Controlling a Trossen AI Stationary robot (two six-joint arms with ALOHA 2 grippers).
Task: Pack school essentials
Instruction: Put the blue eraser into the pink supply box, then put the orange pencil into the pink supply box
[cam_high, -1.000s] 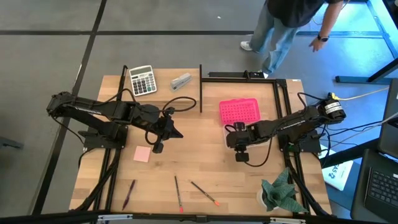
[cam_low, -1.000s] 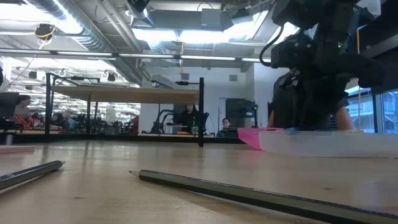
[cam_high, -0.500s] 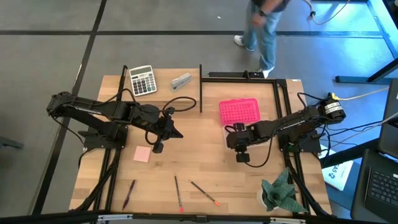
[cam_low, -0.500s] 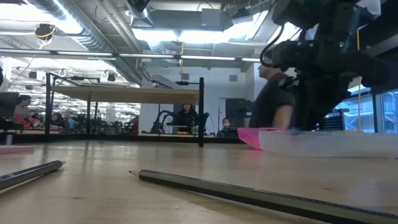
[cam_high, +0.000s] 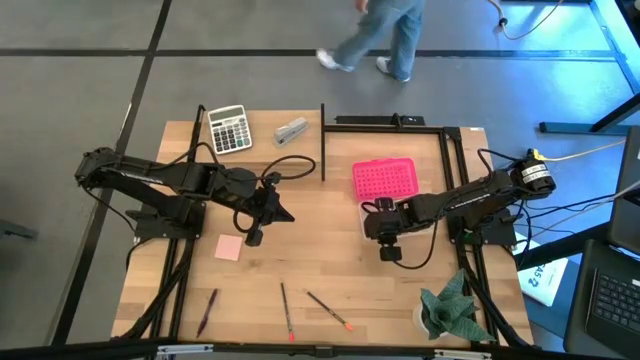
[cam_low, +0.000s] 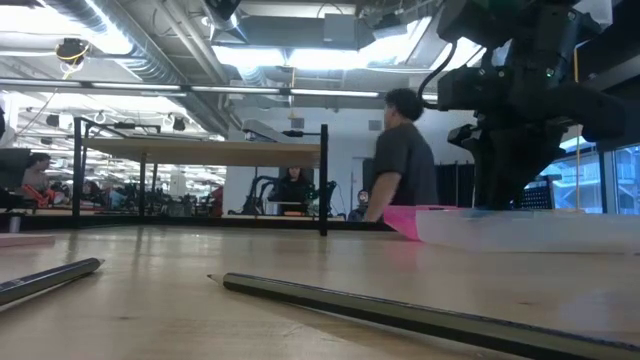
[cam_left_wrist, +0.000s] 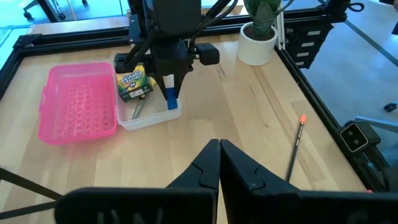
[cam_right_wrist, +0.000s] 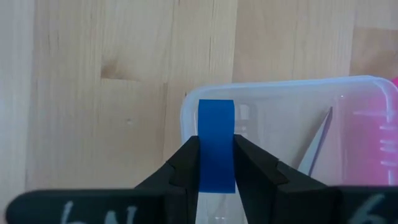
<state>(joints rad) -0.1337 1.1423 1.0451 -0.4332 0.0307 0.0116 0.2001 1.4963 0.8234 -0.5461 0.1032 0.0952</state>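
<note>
Right tool (cam_left_wrist: 171, 93): clamped on the blue eraser (cam_right_wrist: 216, 144), which stands upright between its two dark fingers, just above the corner of the clear box (cam_right_wrist: 283, 93).
Left tool (cam_left_wrist: 219, 163): fingers pressed together with nothing between them, hanging over bare bench (cam_high: 300, 225) well to the left of the right tool.
Clear box: directly under the right tool; inside it lie the crayon box (cam_left_wrist: 133, 84) and the scissors (cam_right_wrist: 316, 144), of which only a pale blade tip shows in the right wrist view.
Crayon box writing: green and yellow print, too small to read.
Pink lid (cam_high: 384, 180): touching the clear box on the side away from the right tool's wrist.
Pink note pad (cam_high: 229, 247): on the bench just beside the left tool, toward the front edge.
Pencils: three lie along the front of the bench, well apart from both tools, namely a purple one (cam_high: 208, 311), a red one (cam_high: 286, 309) and an orange-tipped one (cam_high: 327, 311).
Calculator (cam_high: 229, 128) and stapler (cam_high: 291, 130): at the far edge, behind the left tool.
Potted plant (cam_high: 447, 308): at the front corner, near the right arm.
Person (cam_low: 398, 158): walking on the floor beyond the bench.
</note>
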